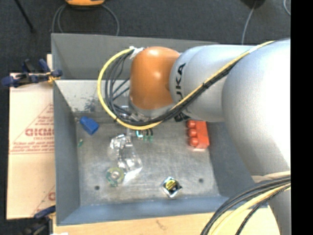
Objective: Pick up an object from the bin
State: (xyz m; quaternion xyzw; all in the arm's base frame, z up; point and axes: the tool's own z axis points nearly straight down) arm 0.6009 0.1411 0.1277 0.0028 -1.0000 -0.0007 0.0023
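From above, the gripper [141,132] hangs beneath the arm's orange cover, just beside a crumpled clear plastic wrapper [125,156] near the middle of the grey metal bin [66,146]. Whether it is released or clenched cannot be made out. The wrapper could slip free (glossy film gives little purchase). A small blue plastic block [89,126] and an orange studded brick [197,133] lie well apart, leaving open floor away from the walls.

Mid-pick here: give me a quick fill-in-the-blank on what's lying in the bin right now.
The small block at the view's left of the bin is ____.
The studded block at the view's right is ____.
The crumpled wrapper just below the gripper in the view is ____ plastic.
Missing words: blue, orange, clear.
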